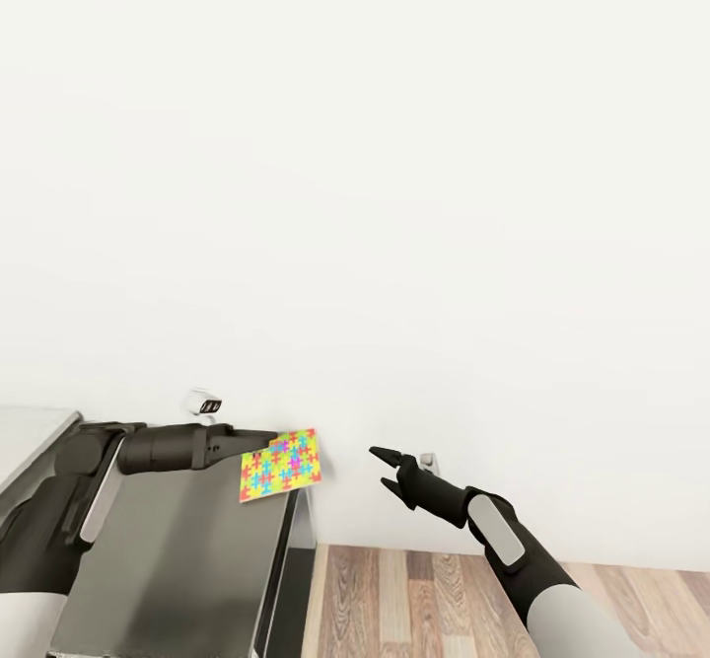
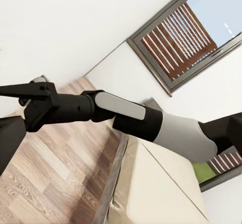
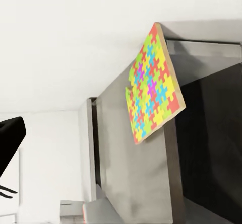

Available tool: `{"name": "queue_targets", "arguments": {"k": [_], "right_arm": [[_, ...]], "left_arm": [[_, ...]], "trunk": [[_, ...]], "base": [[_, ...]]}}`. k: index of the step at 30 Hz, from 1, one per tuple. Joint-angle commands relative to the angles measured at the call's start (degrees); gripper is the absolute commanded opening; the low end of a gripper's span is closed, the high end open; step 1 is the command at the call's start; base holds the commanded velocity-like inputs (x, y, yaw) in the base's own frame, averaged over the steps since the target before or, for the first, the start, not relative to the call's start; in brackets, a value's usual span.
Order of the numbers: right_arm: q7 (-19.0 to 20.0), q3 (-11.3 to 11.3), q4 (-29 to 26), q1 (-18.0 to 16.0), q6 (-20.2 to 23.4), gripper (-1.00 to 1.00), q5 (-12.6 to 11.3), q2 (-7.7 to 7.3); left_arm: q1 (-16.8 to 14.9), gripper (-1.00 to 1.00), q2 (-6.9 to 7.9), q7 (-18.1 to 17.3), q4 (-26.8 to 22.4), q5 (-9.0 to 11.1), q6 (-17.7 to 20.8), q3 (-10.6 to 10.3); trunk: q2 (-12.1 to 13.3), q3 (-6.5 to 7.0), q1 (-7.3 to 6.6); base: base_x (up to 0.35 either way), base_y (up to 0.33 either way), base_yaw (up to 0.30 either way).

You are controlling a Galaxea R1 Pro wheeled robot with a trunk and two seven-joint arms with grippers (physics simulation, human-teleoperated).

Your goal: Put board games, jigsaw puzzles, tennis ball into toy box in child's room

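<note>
Above the far end of the dark grey table (image 1: pixel 187 559), one jigsaw puzzle (image 1: pixel 281 465) hangs in the air, a thin square of yellow, blue, pink and green pieces with no writing on it, tilted and pinched at its edge by the left gripper (image 1: pixel 258 438). The right gripper (image 1: pixel 388 469) hovers well apart over the wooden floor (image 1: pixel 414 599), fingers spread, holding nothing.

A home bedroom: plain white walls (image 1: pixel 394 145), a wood-plank floor (image 1: pixel 414 599) below the right claw (image 1: pixel 387 471), a window (image 2: pixel 181 35) with slatted blinds, a cream mattress (image 2: pixel 151 189) under the right arm, and a grey tabletop (image 1: pixel 187 559) beneath the left claw (image 1: pixel 266 435).
</note>
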Motion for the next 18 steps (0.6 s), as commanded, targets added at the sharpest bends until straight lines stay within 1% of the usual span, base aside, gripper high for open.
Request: {"name": "queue_targets", "arguments": {"k": [1, 8, 18], "right_arm": [[0.0, 0.0, 0.0, 0.0, 0.2, 1.0, -0.2, 0.0], [0.1, -0.1, 0.0, 0.0, 0.2, 1.0, -0.2, 0.0], [0.1, -0.2, 0.0, 0.0, 0.2, 1.0, -0.1, -0.02]], "left_arm": [[0.0, 1.0, 0.02, -0.2, 0.0, 0.0, 0.6, 0.0], [0.1, 1.0, 0.01, -0.2, 0.0, 0.0, 0.6, 0.0], [0.2, 1.0, 0.09, -0.2, 0.0, 0.0, 0.6, 0.0]], "trunk": [[-0.5, -0.2, 0.23], [-3.3, -1.07, 1.77], [-7.3, -2.78, 3.97]], "base": [[0.0, 0.0, 0.203], [0.0, 0.0, 0.191], [0.0, 0.0, 0.032]]}}
